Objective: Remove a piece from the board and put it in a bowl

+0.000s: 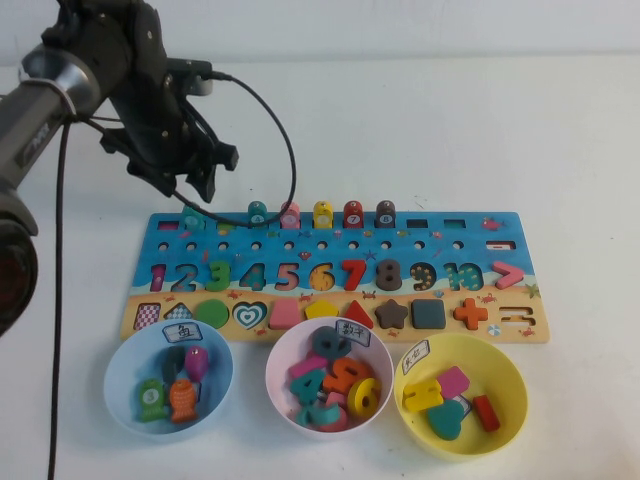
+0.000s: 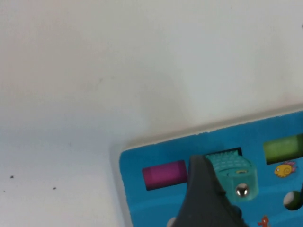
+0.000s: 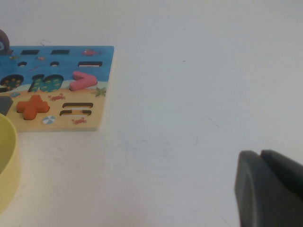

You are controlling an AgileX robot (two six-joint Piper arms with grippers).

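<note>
The board (image 1: 335,277) lies across the middle of the white desk (image 1: 450,130), w/ its sandy long edge toward the three bowls at the near edge of the desk. The left tool (image 1: 197,187) hangs over the far left corner of the board, jaws spread wide, not holding anything. The piece (image 1: 193,217) stands upright in a slot near that far left corner, directly under the left tool; in the left wrist view one dark finger (image 2: 203,198) is just beside the piece (image 2: 234,172), and I cannot tell if it touches. Further along the same far edge stand five more fish, approx. in one row: a darker teal fish (image 1: 258,213), then pink, yellow, red and brown ones. The bowl (image 1: 168,385) is at the near left of the desk, in front of the left end of the board, and has already green, orange, purple and dark fish inside. The pinkish-white bowl (image 1: 329,391) w/ numbers is in the middle, the yellow bowl (image 1: 460,394) w/ shapes to its right. The right tool (image 3: 270,189) is over bare desk beyond the right end of the board; its fingers look pressed together.
</note>
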